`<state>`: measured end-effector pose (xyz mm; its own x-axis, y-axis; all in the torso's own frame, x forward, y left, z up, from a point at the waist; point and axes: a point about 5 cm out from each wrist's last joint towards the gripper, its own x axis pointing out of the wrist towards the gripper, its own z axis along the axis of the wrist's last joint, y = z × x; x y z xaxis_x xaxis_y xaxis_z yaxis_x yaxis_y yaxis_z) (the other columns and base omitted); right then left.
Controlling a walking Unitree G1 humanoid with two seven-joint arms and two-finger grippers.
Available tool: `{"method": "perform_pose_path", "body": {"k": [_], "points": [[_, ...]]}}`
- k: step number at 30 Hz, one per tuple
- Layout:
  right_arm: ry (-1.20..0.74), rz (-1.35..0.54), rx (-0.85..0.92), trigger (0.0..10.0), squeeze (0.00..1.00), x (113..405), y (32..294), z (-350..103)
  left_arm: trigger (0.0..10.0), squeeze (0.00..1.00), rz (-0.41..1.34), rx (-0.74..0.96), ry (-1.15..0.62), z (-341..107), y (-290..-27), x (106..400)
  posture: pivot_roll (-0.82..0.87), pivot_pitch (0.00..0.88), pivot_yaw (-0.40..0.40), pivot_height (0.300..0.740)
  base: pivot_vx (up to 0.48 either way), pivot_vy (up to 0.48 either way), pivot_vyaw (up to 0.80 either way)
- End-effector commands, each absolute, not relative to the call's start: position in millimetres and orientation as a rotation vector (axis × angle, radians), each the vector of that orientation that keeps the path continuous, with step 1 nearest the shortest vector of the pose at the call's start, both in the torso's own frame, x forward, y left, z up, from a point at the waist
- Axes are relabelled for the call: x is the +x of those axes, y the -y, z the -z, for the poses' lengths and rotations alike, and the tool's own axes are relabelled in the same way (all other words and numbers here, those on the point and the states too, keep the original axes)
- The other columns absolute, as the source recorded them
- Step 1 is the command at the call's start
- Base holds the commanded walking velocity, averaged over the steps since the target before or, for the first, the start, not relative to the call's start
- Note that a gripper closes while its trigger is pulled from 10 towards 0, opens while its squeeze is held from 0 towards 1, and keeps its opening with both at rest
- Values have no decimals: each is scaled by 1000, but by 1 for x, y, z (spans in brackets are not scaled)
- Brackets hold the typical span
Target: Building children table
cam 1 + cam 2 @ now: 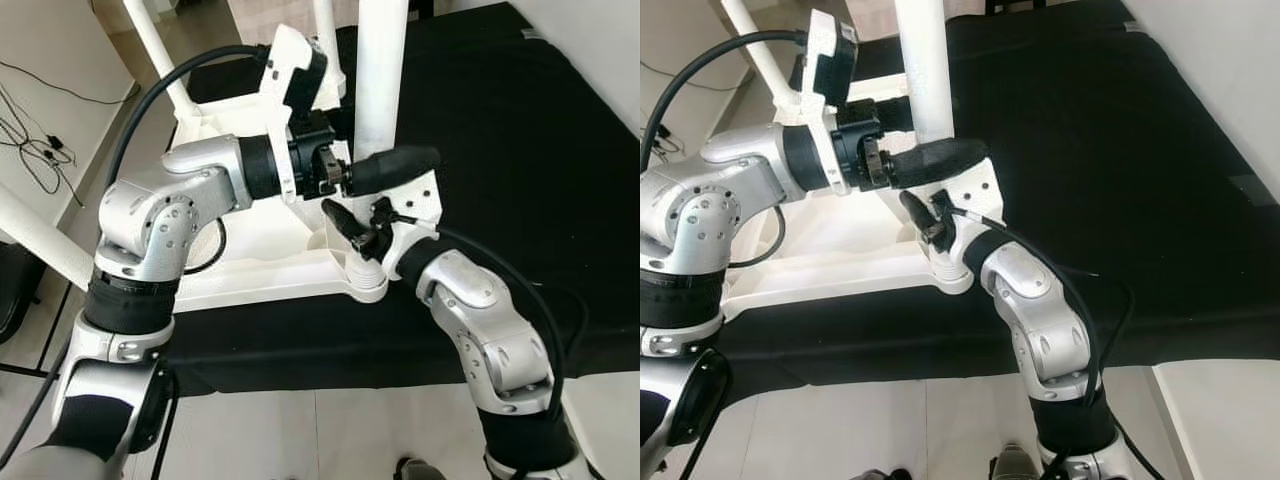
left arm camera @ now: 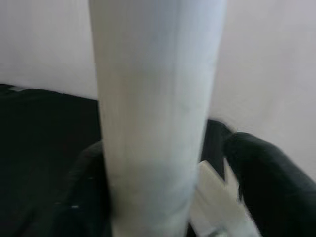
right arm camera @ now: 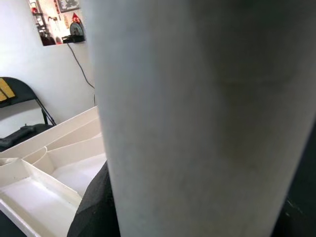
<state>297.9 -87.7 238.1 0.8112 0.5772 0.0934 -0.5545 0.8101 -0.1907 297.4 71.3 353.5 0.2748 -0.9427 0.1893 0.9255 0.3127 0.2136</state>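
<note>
A white children's table (image 1: 250, 272) lies upside down on a black mat (image 1: 500, 150), its legs pointing up. My left gripper (image 1: 385, 162) reaches in from the left and is open around the nearest white leg (image 1: 381, 80), a little above its base. In the left wrist view that leg (image 2: 155, 123) stands between the two black fingers (image 2: 266, 182). Just below, at the corner socket (image 1: 365, 275), my right gripper (image 1: 360, 232) holds the same leg from the near side. The right wrist view has the leg (image 3: 197, 118) pressed close, with dark fingers at both sides.
Other white legs stand at the far left corner (image 1: 155, 45), the far corner (image 1: 325, 35) and the near left corner (image 1: 40, 240). Cables (image 1: 30, 150) lie on the floor at left. A white wall (image 1: 590, 40) borders the mat on the right. A black folding chair (image 3: 19, 98) stands by the wall.
</note>
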Motion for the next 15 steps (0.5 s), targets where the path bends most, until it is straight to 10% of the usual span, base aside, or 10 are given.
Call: {"method": "perform_pose_path", "body": {"k": [1, 15], "points": [[28, -768, -149, 10000, 0, 292, 60, -210, 0, 0, 1205, 141, 325, -356, -75, 297, -64, 179, 181, 740, 0, 0, 0], [74, -808, -199, 10000, 0, 294, 62, -216, 0, 0, 1108, 104, 350, -353, -74, 297, -67, 173, 175, 740, 0, 0, 0]]}}
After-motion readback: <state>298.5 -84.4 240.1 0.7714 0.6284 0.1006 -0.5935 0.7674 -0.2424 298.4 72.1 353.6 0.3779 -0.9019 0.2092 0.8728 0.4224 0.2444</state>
